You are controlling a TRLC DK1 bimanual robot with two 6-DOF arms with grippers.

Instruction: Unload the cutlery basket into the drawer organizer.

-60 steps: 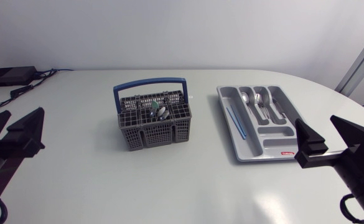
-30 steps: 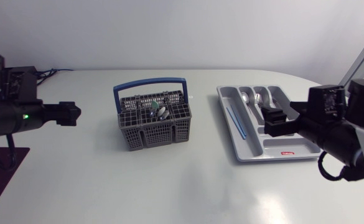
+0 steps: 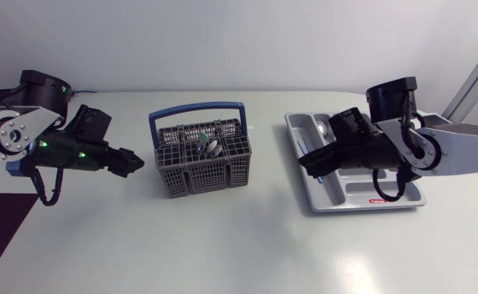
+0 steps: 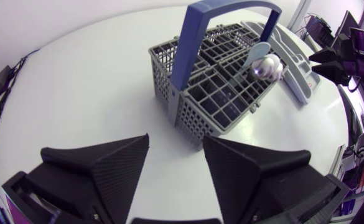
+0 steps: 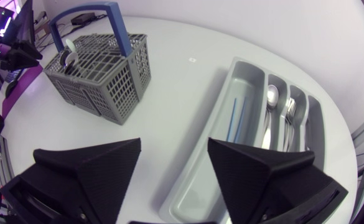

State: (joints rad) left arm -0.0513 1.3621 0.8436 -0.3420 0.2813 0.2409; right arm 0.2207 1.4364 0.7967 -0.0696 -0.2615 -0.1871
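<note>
- The white counter [image 3: 222,253] carries everything, with the two task pieces set side by side and well apart.
- The left arm [image 3: 26,135] and the right arm [image 3: 451,151] each come in from their own side.
- The grey drawer organizer [image 5: 214,146] lies flat on the right, partly under the right arm.
- The grey cutlery basket [image 3: 202,167] stands upright near the middle, its blue handle [image 3: 196,109] arching over it.
- The left tool [image 4: 176,142] is open and empty. It points at the basket from the side and is near it but not touching.
- The right tool [image 5: 174,144] is also spread open with nothing between its fingers, and it hangs above the organizer's near end.
- A few spoons [image 5: 274,99] already lie in the organizer's middle compartments, so I'd say part of the job is done.
- Two thin blue sticks lie in the organizer's long outer compartment.
- A spoon [image 4: 266,65] and at least one more piece remain in the basket. I can't count them, but by my reckoning the unloading is roughly midway and no pick is under way.
</note>
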